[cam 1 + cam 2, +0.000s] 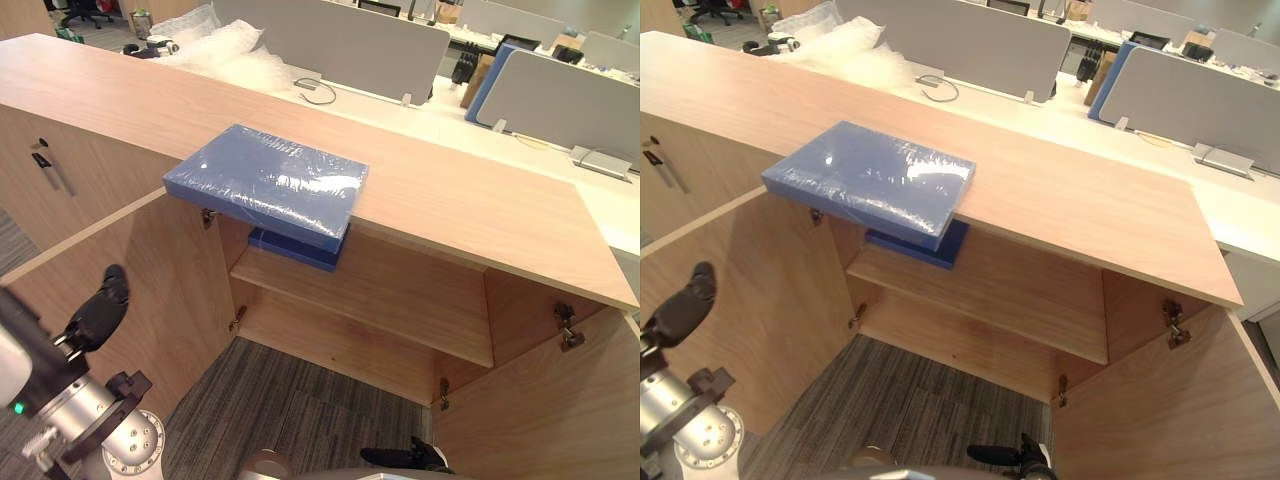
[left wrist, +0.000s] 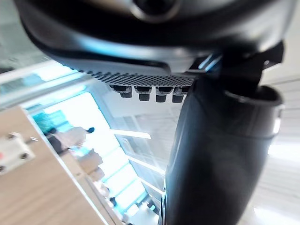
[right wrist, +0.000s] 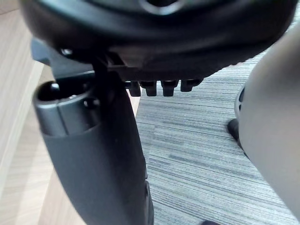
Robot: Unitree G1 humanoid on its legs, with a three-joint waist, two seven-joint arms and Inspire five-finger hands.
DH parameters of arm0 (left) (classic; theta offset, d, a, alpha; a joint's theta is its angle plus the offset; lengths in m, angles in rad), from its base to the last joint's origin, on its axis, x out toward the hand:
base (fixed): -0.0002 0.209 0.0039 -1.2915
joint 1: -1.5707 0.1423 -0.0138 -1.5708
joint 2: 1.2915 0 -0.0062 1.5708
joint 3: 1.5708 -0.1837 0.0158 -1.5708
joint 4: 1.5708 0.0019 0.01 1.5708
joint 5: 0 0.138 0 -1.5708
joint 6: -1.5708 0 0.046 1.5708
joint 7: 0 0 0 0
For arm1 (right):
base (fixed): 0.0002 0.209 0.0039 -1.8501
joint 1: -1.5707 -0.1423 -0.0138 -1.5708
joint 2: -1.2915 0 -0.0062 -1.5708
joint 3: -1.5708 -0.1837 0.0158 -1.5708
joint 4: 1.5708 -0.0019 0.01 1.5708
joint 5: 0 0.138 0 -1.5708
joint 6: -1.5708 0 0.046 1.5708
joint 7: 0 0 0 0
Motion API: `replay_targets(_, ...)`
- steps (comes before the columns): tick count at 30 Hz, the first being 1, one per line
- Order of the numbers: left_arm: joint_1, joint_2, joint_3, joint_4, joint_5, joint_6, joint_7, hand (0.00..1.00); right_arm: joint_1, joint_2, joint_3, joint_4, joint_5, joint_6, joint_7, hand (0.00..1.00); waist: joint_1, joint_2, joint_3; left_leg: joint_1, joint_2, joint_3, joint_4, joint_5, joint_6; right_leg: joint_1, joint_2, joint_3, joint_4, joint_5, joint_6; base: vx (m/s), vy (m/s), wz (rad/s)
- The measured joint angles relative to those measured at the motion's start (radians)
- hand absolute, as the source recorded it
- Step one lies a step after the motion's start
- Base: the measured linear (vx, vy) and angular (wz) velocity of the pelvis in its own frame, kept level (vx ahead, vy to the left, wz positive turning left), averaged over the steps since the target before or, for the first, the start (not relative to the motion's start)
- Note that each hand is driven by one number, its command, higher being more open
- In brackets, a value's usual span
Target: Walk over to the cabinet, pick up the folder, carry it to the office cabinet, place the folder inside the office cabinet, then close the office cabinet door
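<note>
Folder (image 1: 268, 183) in blue, wrapped in glossy film, lies flat on the wooden cabinet top (image 1: 470, 200), toward its left half. Its long axis runs roughly along the top's front edge, slightly skewed, and its near long side hangs out past that edge over the open compartment. Neither hand touches it.

Below it I see a darker blue folder (image 1: 296, 249) lying flat at the left end of the inner shelf (image 1: 400, 300), its front set back behind the shelf's lip. Both cabinet doors stand open: the left door (image 1: 130, 290) swings out toward me on one side and the right door (image 1: 540, 400) on the other, with grey carpet (image 1: 300, 400) between them.

My left hand (image 1: 98, 310) hangs low in front of the left door with its fingers loosely extended around nothing. My right hand (image 1: 405, 458) sits at the bottom of the head views above the carpet, fingers stretched out and empty.
</note>
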Motion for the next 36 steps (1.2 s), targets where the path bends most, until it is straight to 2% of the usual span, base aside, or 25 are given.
replay_targets(5,-0.054,0.118,0.0,0.006,0.09,-0.006,-0.037,1.0,-0.015,-0.023,0.001,0.01,-0.031,-0.001,0.009,1.0,-0.011,0.022,0.014,0.032,0.014,0.027,-0.034,0.015,-0.002,-0.001,0.009,0.034,-0.005,0.005,-0.007,-0.02,0.039,-0.18)
replay_targets(10,-0.121,0.242,-0.012,0.115,0.121,-0.024,-0.087,1.0,-0.016,-0.043,0.001,0.01,-0.041,-0.001,0.026,1.0,-0.019,0.032,0.022,0.062,0.032,0.038,-0.082,0.041,-0.009,0.0,0.024,0.047,-0.009,0.005,-0.015,-0.04,0.007,-0.09)
replay_targets(13,-0.181,0.365,-0.054,0.231,0.151,-0.029,-0.128,1.0,-0.015,-0.05,0.002,0.016,-0.07,0.002,0.031,1.0,-0.02,0.03,0.024,0.074,0.041,0.045,-0.105,0.056,-0.013,-0.005,0.03,0.059,-0.003,0.004,-0.022,-0.07,-0.002,-0.08)
replay_targets(16,-0.236,0.451,-0.088,0.32,0.179,-0.031,-0.163,1.0,-0.017,-0.05,0.003,0.015,-0.081,0.002,0.041,1.0,-0.022,0.02,0.035,0.076,0.045,0.056,-0.114,0.063,-0.014,-0.018,0.03,0.08,0.013,0.001,-0.032,-0.09,0.0,-0.13)
replay_targets(21,-0.281,0.518,-0.114,0.391,0.199,-0.035,-0.199,1.0,-0.016,-0.051,0.003,0.005,-0.118,0.004,0.05,1.0,-0.021,0.001,0.043,0.084,0.046,0.064,-0.114,0.063,-0.014,-0.021,0.03,0.094,0.02,0.0,-0.035,-0.06,0.001,-0.07)
replay_targets(25,-0.288,0.565,-0.141,0.439,0.227,-0.036,-0.229,1.0,-0.016,-0.052,0.002,0.004,-0.135,0.004,0.053,1.0,-0.021,-0.002,0.043,0.087,0.046,0.075,-0.116,0.063,-0.014,-0.029,0.029,0.111,0.025,0.0,-0.035,-0.03,0.006,-0.09)
replay_targets(32,-0.42,0.709,-0.273,0.569,0.27,-0.075,-0.256,1.0,-0.019,-0.066,0.048,-0.015,-0.189,0.001,0.073,1.0,-0.025,-0.016,0.046,0.087,0.046,0.081,-0.118,0.072,-0.015,-0.054,0.025,0.138,0.048,-0.005,-0.046,-0.01,-0.001,-0.02)
replay_targets(36,-0.46,0.743,-0.311,0.616,0.302,-0.08,-0.267,1.0,-0.016,-0.074,0.05,-0.016,-0.19,0.001,0.073,1.0,-0.035,-0.017,0.047,0.091,0.046,0.081,-0.129,0.081,-0.015,-0.055,0.024,0.14,0.05,-0.006,-0.047,-0.03,-0.011,-0.01)
